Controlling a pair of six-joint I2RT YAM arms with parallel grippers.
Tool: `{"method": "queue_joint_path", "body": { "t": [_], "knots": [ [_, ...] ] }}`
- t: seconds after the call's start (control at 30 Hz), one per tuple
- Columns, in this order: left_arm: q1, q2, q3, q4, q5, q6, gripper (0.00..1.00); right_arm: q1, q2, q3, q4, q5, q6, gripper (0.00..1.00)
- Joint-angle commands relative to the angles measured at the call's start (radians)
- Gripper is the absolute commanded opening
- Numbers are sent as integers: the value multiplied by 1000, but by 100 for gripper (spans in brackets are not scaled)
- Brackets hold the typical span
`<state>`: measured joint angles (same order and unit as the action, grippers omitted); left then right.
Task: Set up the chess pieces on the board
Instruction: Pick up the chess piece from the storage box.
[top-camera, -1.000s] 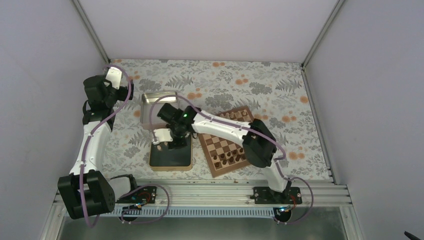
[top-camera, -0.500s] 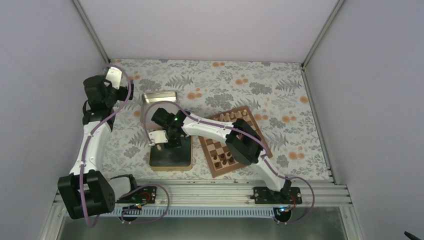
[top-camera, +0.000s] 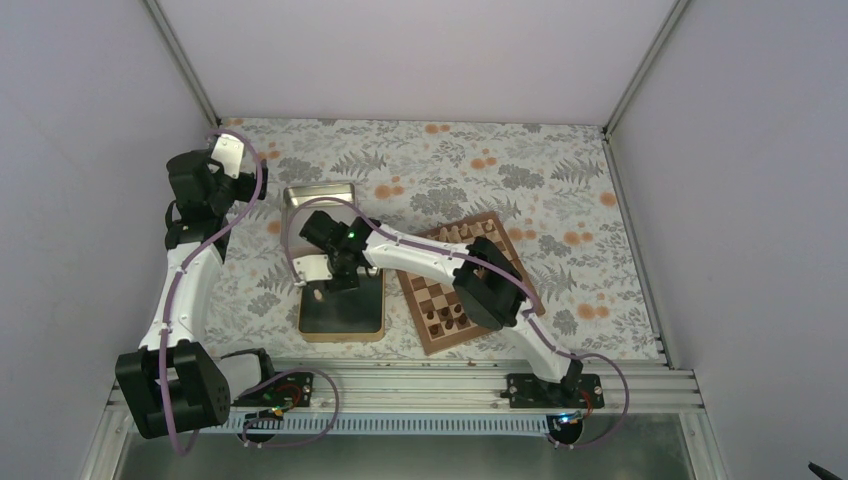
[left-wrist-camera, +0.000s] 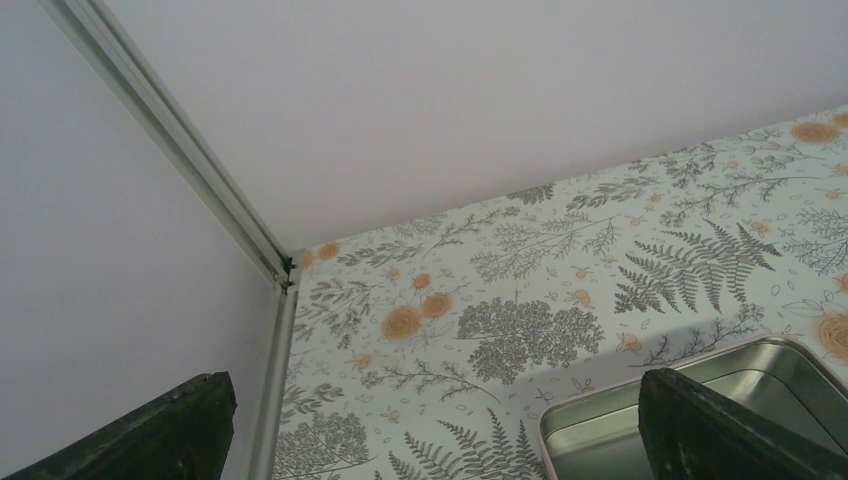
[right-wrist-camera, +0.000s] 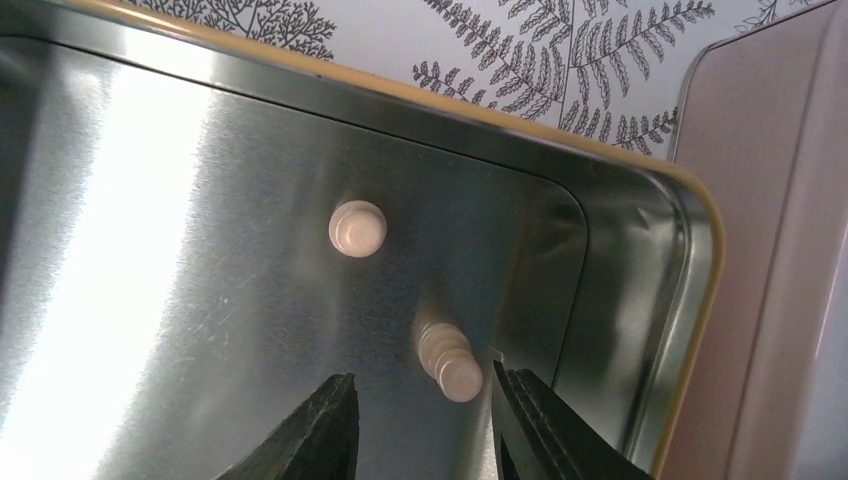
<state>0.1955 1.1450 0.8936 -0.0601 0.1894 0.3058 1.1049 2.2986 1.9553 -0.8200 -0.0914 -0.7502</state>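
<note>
Beige chess piece (right-wrist-camera: 450, 362) in tin (right-wrist-camera: 150, 250) between spread right pincer (right-wrist-camera: 422, 395); left pincer (left-wrist-camera: 435, 400) spread, empty.

The table (top-camera: 560, 170) wore a cover printed with grey ferns and orange flowers, running back to the white walls. Three things lay flat on it. An open silver tin (top-camera: 315, 200) sat left of the middle. A yellow-rimmed tin (top-camera: 340, 337) lay just in front of that, nearer the arms. The board (top-camera: 432, 290) lay close on the right, turned askew.
</note>
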Motion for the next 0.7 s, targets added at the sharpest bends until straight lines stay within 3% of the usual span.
{"method": "queue_joint_path", "body": {
  "t": [0.0, 0.37, 0.67],
  "knots": [
    [7, -13, -5, 26, 22, -2, 100, -2, -10, 29, 16, 11, 8, 36],
    [8, -11, -13, 32, 30, 0, 100, -15, 71, 96, 9, 44, 12, 35],
    [10, -14, -13, 31, 34, 0, 100, -36, 96, 118, -25, 45, 12, 27]
  ]
}}
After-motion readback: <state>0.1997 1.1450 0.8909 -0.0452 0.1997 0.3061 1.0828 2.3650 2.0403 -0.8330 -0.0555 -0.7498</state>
